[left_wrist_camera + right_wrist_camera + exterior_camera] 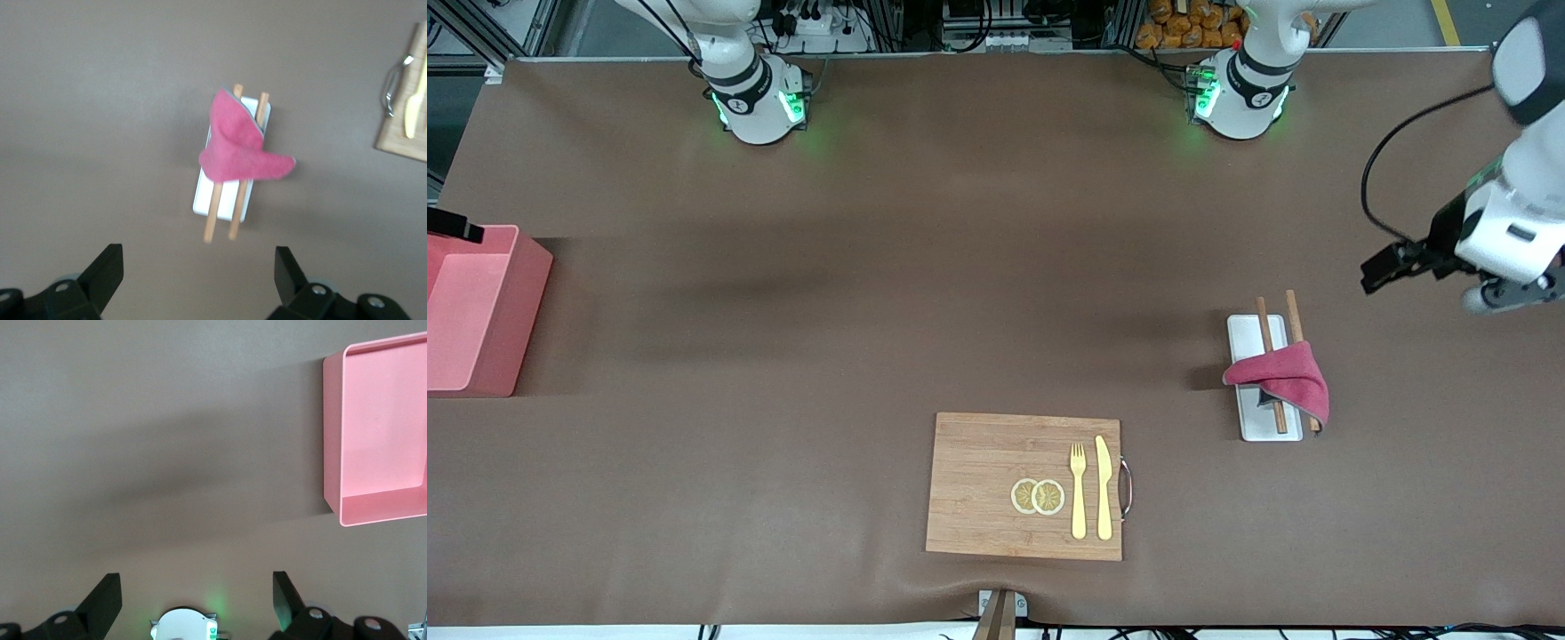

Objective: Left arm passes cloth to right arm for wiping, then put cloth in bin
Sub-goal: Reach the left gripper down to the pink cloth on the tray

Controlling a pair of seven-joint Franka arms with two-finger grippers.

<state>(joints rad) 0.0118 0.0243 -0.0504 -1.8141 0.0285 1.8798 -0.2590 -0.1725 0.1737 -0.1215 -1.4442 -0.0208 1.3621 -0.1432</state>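
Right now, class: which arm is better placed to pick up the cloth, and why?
The left arm. Its open left gripper hangs at the cloth's end of the table, with the cloth draped over the chopsticks in its view. The right gripper is up near the pink bin.

No readable text, label, brand, number or sign appeared anywhere in the views; the small dark marks on the arm bases were too small to make out.

cloth point(1285, 373): magenta-red, maybe grey-edged | bin point(480, 311): pink | table point(871, 267): brown
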